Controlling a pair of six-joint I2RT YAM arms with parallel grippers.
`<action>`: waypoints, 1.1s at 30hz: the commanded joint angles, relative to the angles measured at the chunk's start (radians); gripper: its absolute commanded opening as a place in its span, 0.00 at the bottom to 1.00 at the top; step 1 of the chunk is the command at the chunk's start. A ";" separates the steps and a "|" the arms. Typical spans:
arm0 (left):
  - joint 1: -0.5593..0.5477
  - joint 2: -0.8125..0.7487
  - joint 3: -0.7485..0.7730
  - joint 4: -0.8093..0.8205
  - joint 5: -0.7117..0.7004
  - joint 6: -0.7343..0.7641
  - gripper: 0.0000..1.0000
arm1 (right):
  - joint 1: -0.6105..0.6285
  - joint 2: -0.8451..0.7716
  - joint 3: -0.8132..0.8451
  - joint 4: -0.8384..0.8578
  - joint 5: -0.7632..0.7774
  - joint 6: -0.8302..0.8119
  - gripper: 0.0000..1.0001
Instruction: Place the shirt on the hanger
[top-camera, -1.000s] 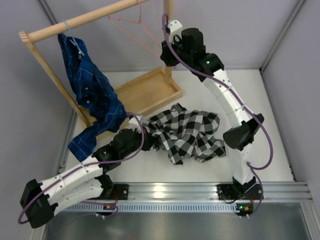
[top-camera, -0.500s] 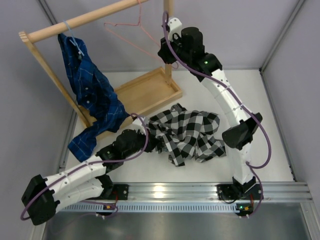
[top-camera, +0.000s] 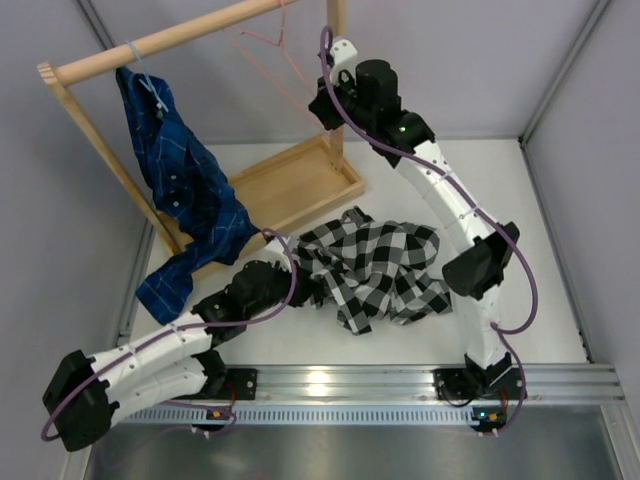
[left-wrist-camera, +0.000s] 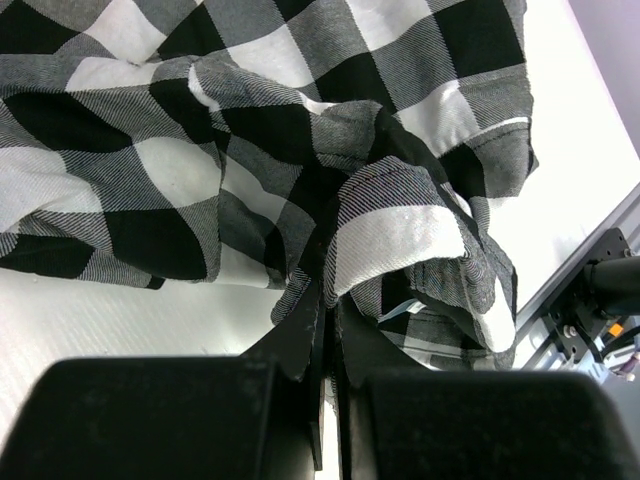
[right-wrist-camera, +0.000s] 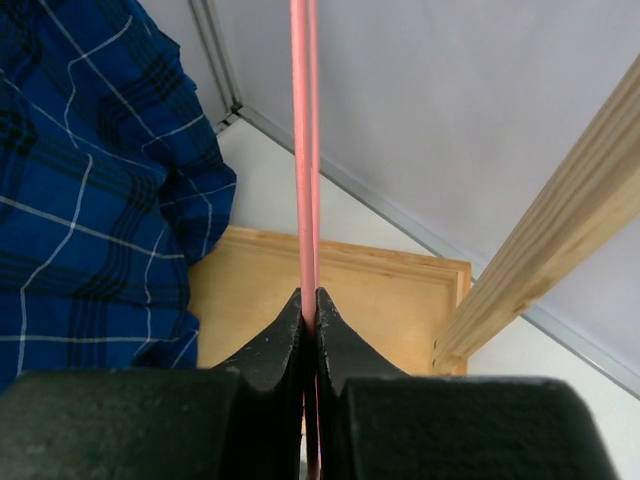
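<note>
The task is barely getting under way: the shirt (top-camera: 370, 265) is lying crumpled on the white table (top-camera: 540, 200) at the centre of the overhead view, with none of it on the hanger (right-wrist-camera: 304, 150), which is sitting up by the wooden rack (top-camera: 160, 42) at top centre. The right gripper (right-wrist-camera: 308, 310) is pinching the pink wire between clenched jaws. The left gripper (left-wrist-camera: 328, 320) is clamping a fold at the heap's left edge. All the threading and draping is left to do. Grey walls are enclosing the table, and a blue plaid shirt (top-camera: 180, 180) is hanging at upper left.

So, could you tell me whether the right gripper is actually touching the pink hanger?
Touching. The right wrist view shows the right gripper with its jaws pinched shut on the hanger, the pink wire running up from between them.
</note>
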 joint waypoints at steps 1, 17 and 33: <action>0.002 -0.032 -0.004 0.070 0.042 -0.015 0.00 | 0.030 -0.065 0.002 0.104 0.009 0.011 0.00; 0.002 -0.069 -0.024 0.067 0.050 -0.044 0.00 | 0.035 -0.178 -0.022 0.226 -0.037 0.115 0.00; 0.003 -0.075 0.128 -0.092 -0.106 -0.093 0.00 | 0.033 -0.740 -0.718 0.136 -0.017 0.070 0.00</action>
